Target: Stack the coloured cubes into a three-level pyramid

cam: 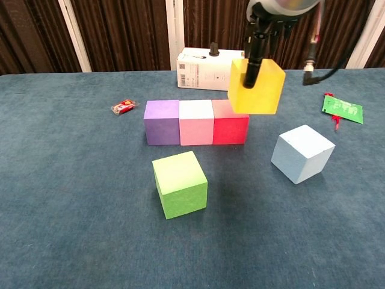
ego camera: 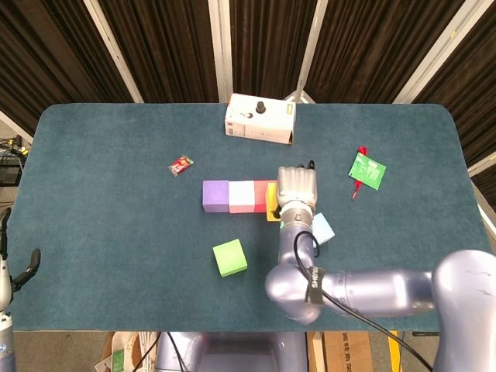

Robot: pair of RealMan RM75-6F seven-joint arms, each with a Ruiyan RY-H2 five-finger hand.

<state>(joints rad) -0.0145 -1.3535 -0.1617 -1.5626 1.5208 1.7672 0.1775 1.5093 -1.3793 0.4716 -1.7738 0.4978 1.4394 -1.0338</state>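
**Yellow cube in hand, over the right end of the base row**

My right hand [ego camera: 297, 188] has the yellow cube [cam: 257, 86] pinched from above — fingers [cam: 252, 60] down its near face, clear of the table and hanging just above the right end of the row. That row is purple [cam: 162, 121], pink [cam: 197, 122] and red [cam: 230, 122], touching side by side. The green cube [cam: 180, 183] sits near me, left of centre; the blue cube [cam: 301, 153] lies to the right, turned askew.

I judge these cubes light and stiff, probably foam or plastic, with smooth faces that could slip. Best hold is on two opposite faces, high up, so the bottom stays free to land flat — the yellow looks slightly tilted in my grip, so I'd level it before lowering.

My left hand [ego camera: 6, 271] shows only at the left edge; its fingers are spread open and hold nothing.
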